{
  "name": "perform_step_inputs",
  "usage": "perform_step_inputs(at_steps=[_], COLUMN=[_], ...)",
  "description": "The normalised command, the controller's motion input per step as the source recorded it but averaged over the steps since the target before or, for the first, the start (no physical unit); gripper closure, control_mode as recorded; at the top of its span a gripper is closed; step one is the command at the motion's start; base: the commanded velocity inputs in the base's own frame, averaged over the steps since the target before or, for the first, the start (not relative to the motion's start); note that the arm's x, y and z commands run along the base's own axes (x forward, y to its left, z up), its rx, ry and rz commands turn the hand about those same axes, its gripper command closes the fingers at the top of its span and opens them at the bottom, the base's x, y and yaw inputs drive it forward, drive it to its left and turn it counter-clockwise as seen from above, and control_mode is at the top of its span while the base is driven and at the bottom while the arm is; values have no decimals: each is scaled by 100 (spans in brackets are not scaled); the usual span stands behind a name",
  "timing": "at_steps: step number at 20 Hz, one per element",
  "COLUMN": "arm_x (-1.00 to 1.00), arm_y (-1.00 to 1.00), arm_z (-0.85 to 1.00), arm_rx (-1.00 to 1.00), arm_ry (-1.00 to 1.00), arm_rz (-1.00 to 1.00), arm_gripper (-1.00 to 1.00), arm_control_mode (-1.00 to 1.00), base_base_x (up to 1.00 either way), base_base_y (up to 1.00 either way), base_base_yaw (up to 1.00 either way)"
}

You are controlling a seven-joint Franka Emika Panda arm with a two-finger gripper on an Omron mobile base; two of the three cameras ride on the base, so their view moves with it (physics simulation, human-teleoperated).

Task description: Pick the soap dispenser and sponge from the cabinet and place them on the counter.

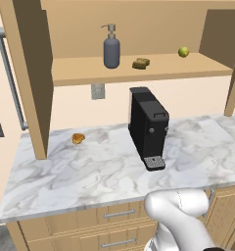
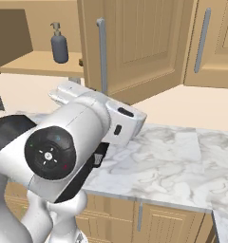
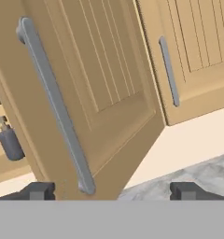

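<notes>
Neither item has been moved yet: the soap dispenser (image 1: 111,49) and the sponge (image 1: 141,63) both sit on the shelf of the opened cabinet (image 1: 139,71), up and off to the left of the gripper (image 3: 114,190), whose fingers stand wide apart holding nothing. The swung-out cabinet door (image 3: 86,93) with its grey bar handle (image 3: 55,107) hangs right in front of the gripper and partly screens the shelf. A black coffee machine (image 1: 149,127) and an orange-brown lump (image 1: 78,138) already occupy the marble tabletop (image 1: 105,171), and a small green ball (image 1: 183,51) shares the shelf.

My open cabinet door (image 2: 130,47) hides most of the sponge (image 2: 80,62); the dispenser (image 3: 10,142) is edge-cut.
</notes>
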Motion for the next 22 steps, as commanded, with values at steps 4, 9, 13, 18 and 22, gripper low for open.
perform_step_inputs(at_steps=[4,9,13,18,22], arm_x=[-99,-100,-80,-46,-2], arm_y=[8,54,68,58,53], arm_z=[-49,-80,-63,-4,2], arm_rx=[-13,-30,-37,-22,-26], arm_ry=[0,0,-7,-28,-22], arm_rz=[4,2,0,-12,-19], arm_gripper=[-100,-100,-100,-100,-100], arm_control_mode=[-100,-100,-100,-100,-100], base_base_x=[0,0,0,0,0], base_base_y=[0,0,0,0,0], base_base_yaw=[0,0,0,0,0])
